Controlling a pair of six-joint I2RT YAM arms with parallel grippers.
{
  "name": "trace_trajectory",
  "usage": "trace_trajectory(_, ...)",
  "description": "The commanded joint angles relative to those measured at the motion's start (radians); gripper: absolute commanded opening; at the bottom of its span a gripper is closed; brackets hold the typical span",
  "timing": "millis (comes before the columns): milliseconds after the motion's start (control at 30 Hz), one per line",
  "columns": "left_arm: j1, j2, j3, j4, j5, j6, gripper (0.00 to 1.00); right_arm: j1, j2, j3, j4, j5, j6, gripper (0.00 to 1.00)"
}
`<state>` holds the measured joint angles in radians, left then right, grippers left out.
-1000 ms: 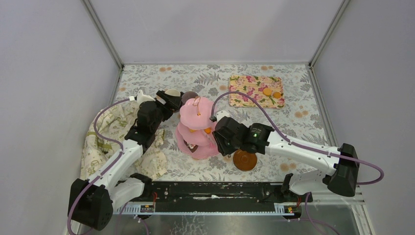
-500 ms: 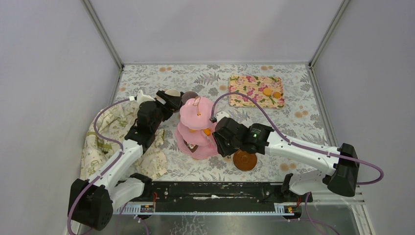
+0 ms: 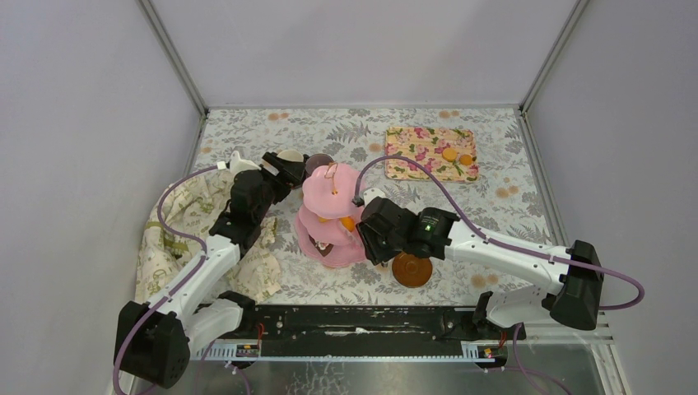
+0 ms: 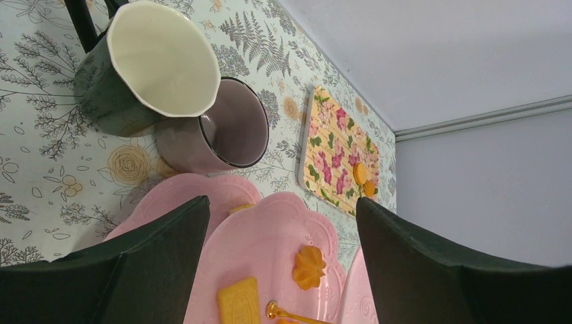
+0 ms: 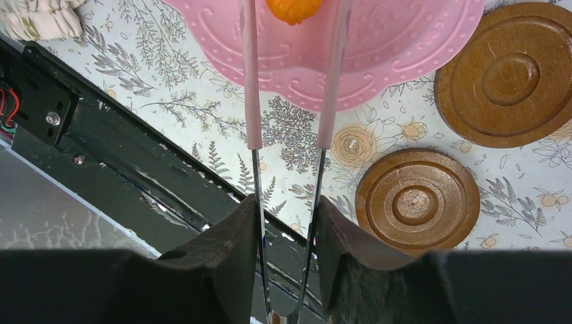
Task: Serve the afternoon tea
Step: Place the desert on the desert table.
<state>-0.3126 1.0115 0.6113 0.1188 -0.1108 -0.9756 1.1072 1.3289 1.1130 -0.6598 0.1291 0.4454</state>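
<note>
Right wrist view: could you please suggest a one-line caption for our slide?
Held in the right fingers, tongs flank an orange sweet on the pink cake stand, beside two brown saucers.

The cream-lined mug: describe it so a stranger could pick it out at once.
Find the pink three-tier cake stand mid-table. Just beyond its left side two dark mugs sit side by side. Take the cream-lined mug, the outer one; the purple-lined mug sits nearer the stand.

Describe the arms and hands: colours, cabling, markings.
The left arm and right arm share white link shells with black joint housings. A purple cable loops loosely alongside each. A green light glows on the right wrist. The left hand and right hand have matte black, wedge-shaped fingers. No readable markings.
</note>
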Motion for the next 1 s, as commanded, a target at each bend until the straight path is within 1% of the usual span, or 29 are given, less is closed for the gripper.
trace_trajectory(0,0.007,-0.015,0.01,0.057,0.013,0.015,0.87,0.009,0.003,0.005,0.03,-0.007,0.007,0.41)
trace_trajectory(967,0.008,-0.011,0.021,0.054,0.006,0.02,0.87,0.019,-0.071,0.027,0.009,0.033,0.02,0.41)
